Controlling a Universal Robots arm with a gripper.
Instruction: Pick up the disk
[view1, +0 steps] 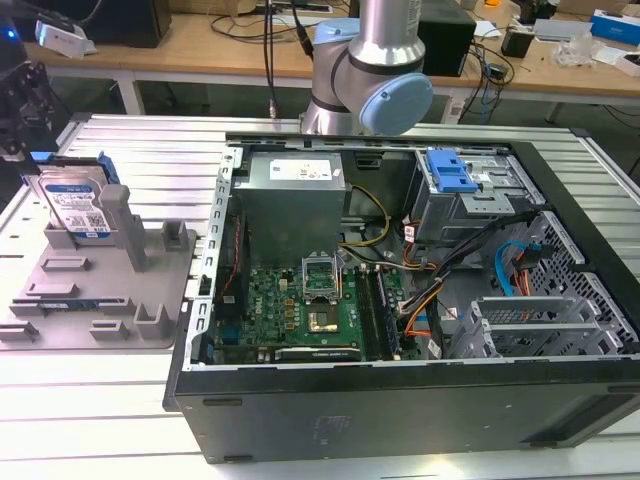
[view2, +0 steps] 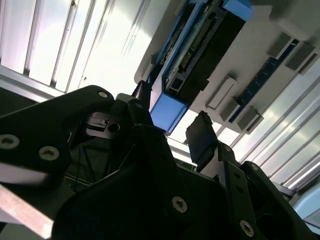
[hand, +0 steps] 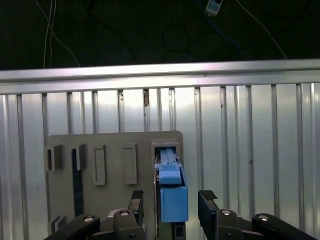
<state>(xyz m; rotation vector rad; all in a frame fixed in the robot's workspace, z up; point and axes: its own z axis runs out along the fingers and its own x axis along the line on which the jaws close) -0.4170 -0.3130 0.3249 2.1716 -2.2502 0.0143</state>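
Observation:
The disk (view1: 75, 205) stands upright on its edge in the grey holder (view1: 150, 270) at the exterior view's left, with its white-and-blue label facing the camera. In the first wrist view the disk (hand: 172, 200) is seen edge-on, with blue trim on its end. My gripper (hand: 171, 199) is open and straddles the disk, one black fingertip (hand: 136, 199) on each side with a narrow gap. In the second wrist view the gripper (view2: 171, 115) brackets the same blue end of the disk (view2: 167, 112), which sits in the holder (view2: 260, 45).
An open computer case (view1: 400, 300) with motherboard, cables and a blue drive-bay bracket (view1: 447, 172) takes up the middle and right of the ribbed metal table (view1: 100, 420). The holder's upright posts (view1: 180, 240) stand beside the disk. Workbenches with clutter lie behind.

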